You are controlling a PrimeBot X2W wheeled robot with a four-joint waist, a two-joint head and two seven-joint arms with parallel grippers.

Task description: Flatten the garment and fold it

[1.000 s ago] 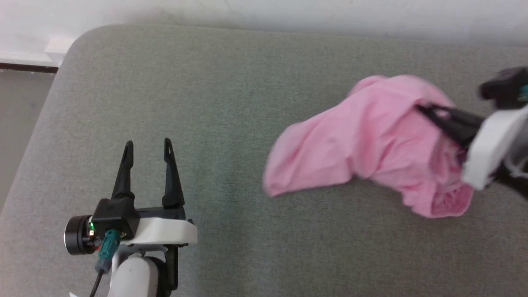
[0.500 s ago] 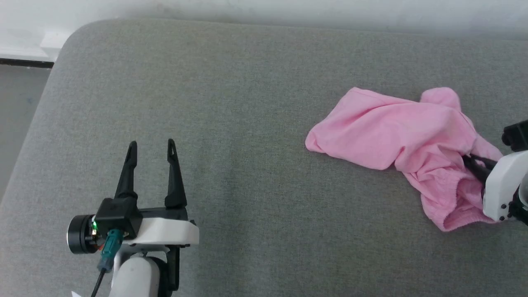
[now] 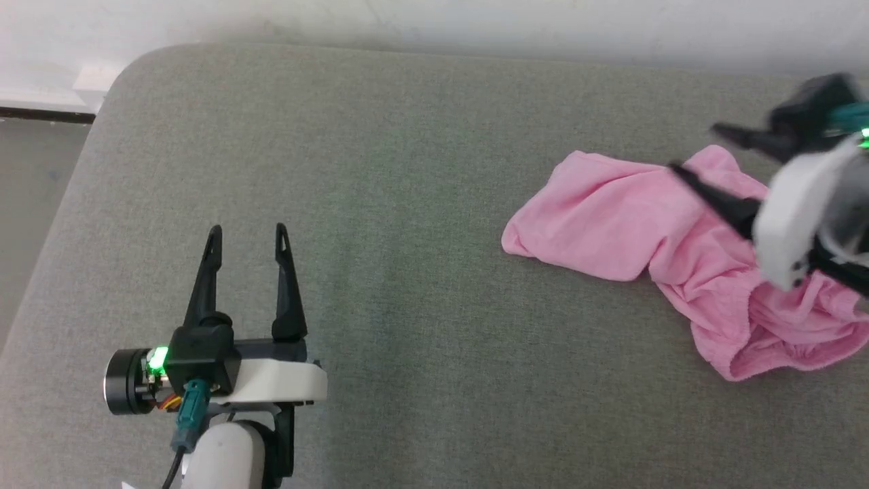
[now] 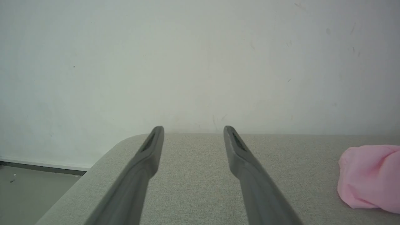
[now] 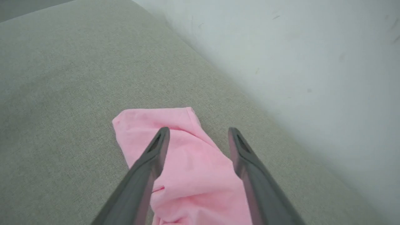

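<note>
**Change:** Against the frame half a second back, the right tool is found opened and lifted off the garment, blurred by motion. The cloth is left almost where it was laid. The left tool is unchanged in place.

**Left:** The left tool is held high over the grey padded surface, fingers spread, nothing between them, well apart from the garment. In its wrist view a pink lobe of the cloth is noted at the far right.

**Centre-right:** The garment is lying crumpled on the right part of the padded surface. One leg is drawn out leftward and fairly smooth. The gathered waistband is bunched and gaping at the lower right.

**Right:** The right tool is poised above the garment's right end, fingers wide apart and empty. In its wrist view pink cloth is seen beneath and between the fingers, apparently untouched.

**Progress (judged):** Flattening is barely begun. One leg is extended, but layers are overlapped and the waist end is heaped. No fold is made. Spreading of the waistband and both legs is outstanding, then the folding itself. With both tools released, a fresh grasp is required first.
</note>
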